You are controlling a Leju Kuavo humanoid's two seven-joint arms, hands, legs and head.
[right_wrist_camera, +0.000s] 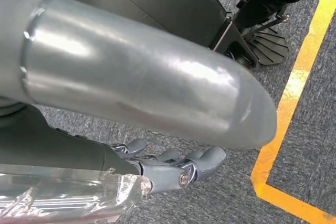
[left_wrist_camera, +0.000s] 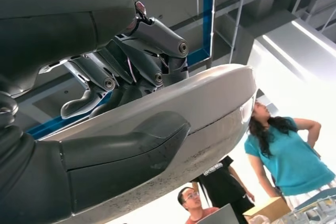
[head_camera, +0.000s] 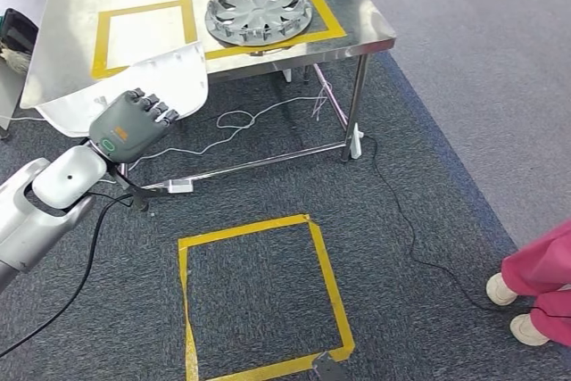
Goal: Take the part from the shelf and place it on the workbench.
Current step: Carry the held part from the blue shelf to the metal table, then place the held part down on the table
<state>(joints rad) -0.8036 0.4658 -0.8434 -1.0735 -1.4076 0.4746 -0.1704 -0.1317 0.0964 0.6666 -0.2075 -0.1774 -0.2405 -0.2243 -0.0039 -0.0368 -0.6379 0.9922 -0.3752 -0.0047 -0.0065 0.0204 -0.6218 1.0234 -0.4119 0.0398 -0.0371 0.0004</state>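
Observation:
My left hand (head_camera: 131, 122) grips a white curved panel part (head_camera: 169, 78) and holds it at the front left edge of the steel workbench (head_camera: 67, 33). In the left wrist view the thumb lies under the part (left_wrist_camera: 206, 98) and the fingers (left_wrist_camera: 158, 35) wrap over its other face. A yellow taped rectangle (head_camera: 101, 42) marks the bench's left half, just beyond the part. A silver wheel cover (head_camera: 259, 11) lies in the right taped rectangle. My right hand (right_wrist_camera: 178, 169) hangs low over the carpet, its fingers loosely apart and holding nothing.
A yellow taped square (head_camera: 262, 296) marks the grey carpet in front of the bench. Cables (head_camera: 235, 122) trail under and beside it. A person's legs in pink trousers (head_camera: 539, 274) stand at the right. Three people (left_wrist_camera: 285, 150) show in the left wrist view.

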